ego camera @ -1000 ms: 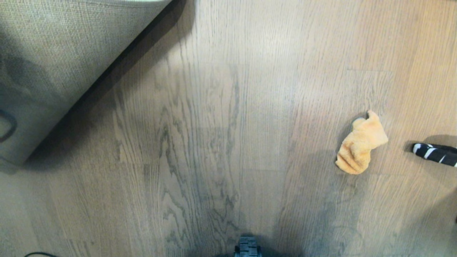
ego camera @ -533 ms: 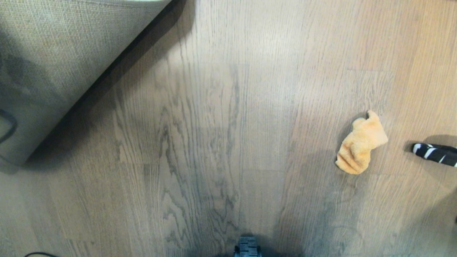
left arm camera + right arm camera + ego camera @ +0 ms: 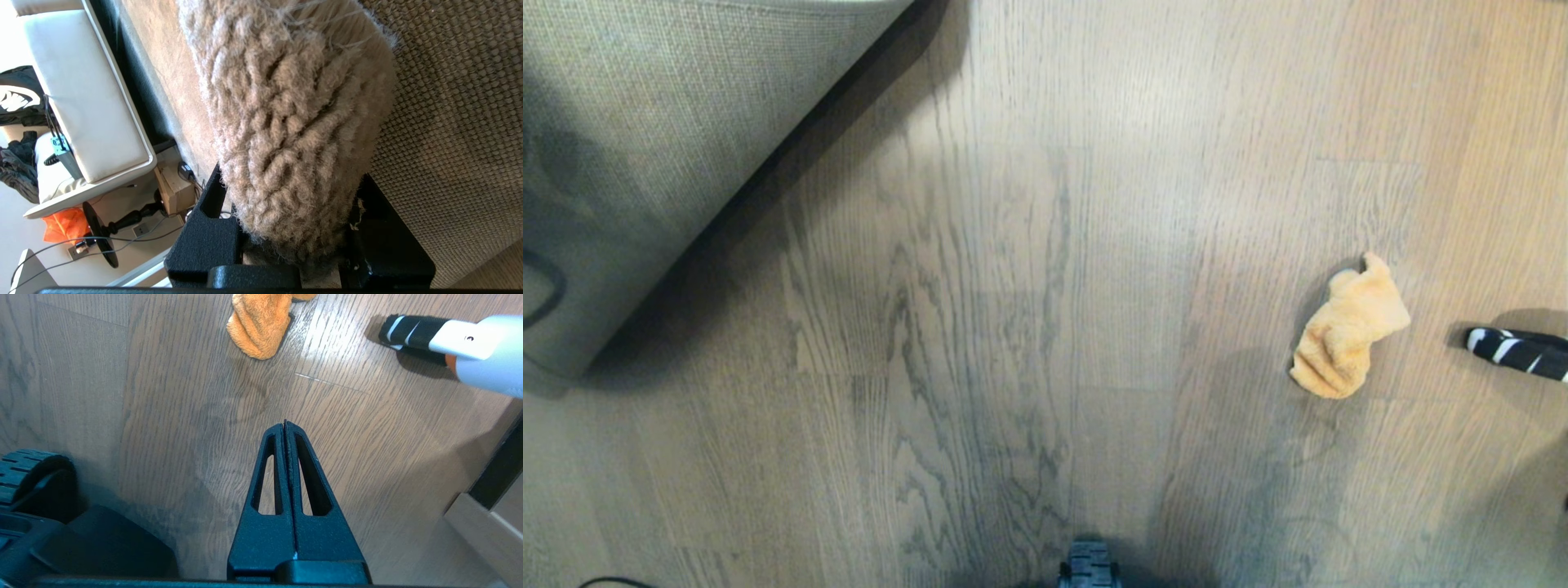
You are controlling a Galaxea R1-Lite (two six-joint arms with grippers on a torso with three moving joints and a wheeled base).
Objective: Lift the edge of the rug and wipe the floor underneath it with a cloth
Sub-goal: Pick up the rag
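Note:
The rug edge (image 3: 727, 180) is held up at the upper left of the head view, its beige woven backing facing me and casting a dark shadow on the floor (image 3: 1013, 286). In the left wrist view my left gripper (image 3: 292, 220) is shut on the rug edge (image 3: 286, 143), with fluffy pile bulging between the black fingers (image 3: 204, 241) and the backing (image 3: 449, 122) beside it. The orange cloth (image 3: 1347, 339) lies crumpled on the planks at the right. My right gripper (image 3: 284, 424) hangs shut and empty above the floor, short of the cloth (image 3: 259, 326).
A black-and-white striped tip (image 3: 1515, 353) on a white handle (image 3: 482, 351) lies just right of the cloth. My base wheel (image 3: 28, 473) sits close by the right gripper. Furniture, a box and cables (image 3: 81, 102) stand beyond the rug.

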